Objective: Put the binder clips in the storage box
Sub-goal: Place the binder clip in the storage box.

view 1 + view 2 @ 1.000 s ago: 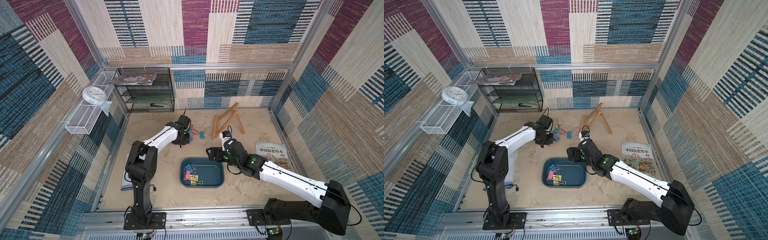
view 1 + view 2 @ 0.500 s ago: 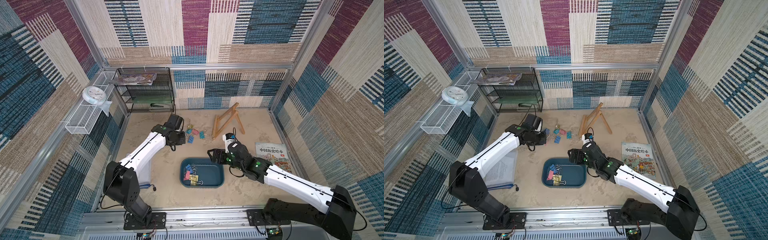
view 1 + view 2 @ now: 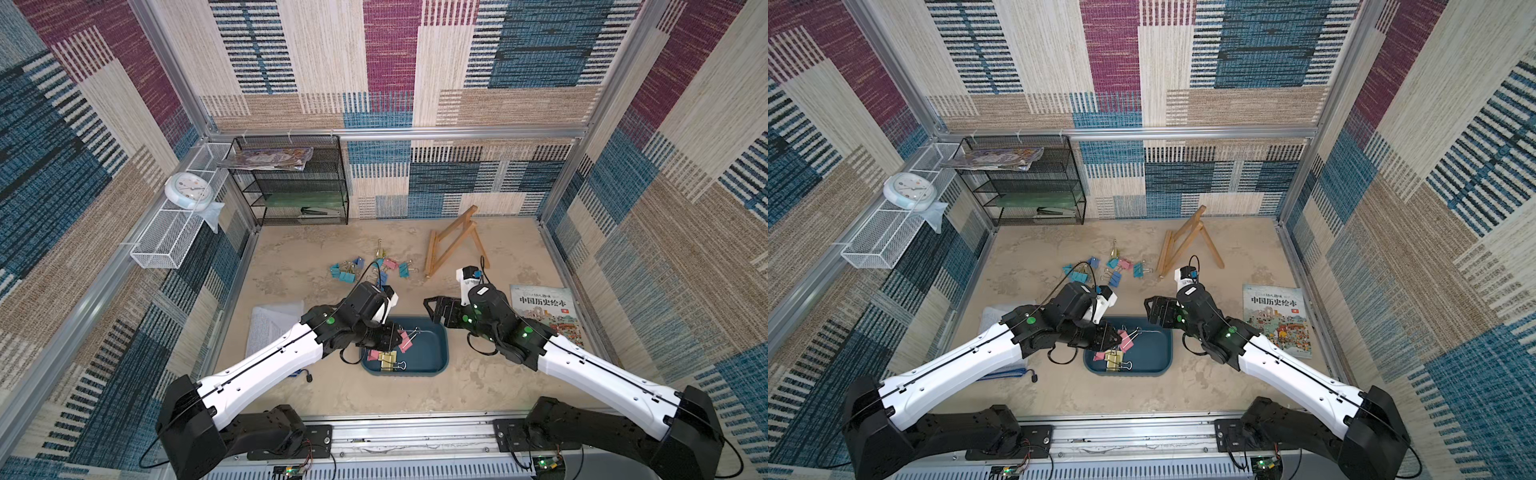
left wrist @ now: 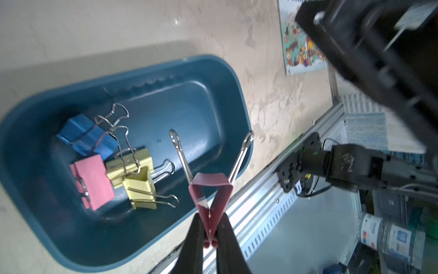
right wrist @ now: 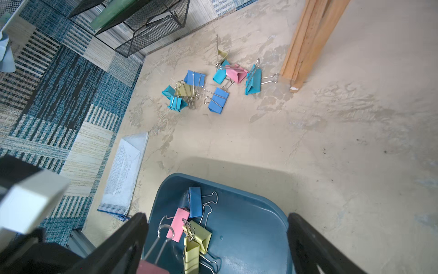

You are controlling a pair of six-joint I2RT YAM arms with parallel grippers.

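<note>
Over the storage box (image 3: 441, 362), toward the end nearer its own arm, the left gripper (image 4: 209, 227) is clamped on the closed mouth of a pink binder clip (image 4: 209, 189). The clip's two wire handles point out over the box's interior. A second ago this gripper was down among the loose clips beyond the box's far edge. It has since swung back across that edge with one clip in its grip. The clip hangs above the box floor and is not yet resting in it, so this carry looks all but finished and letting go seems to be what remains.

Below it, inside the box at the same end, four clips lie bunched and touching: a blue clip (image 4: 87, 137), a pink clip (image 4: 94, 182) and two yellow clips (image 4: 139, 187).

The right gripper (image 3: 434, 311) hovers just beside the box's far corner on its own arm's side. Its jaws are spread wide and empty, and it has barely shifted over the last second.

Beyond the box's far edge, about nine loose clips (image 5: 208, 83) in blue, teal, yellow and pink are scattered on the bench (image 3: 478, 374). The task is therefore roughly a third done, and several more trips are likely needed.
</note>
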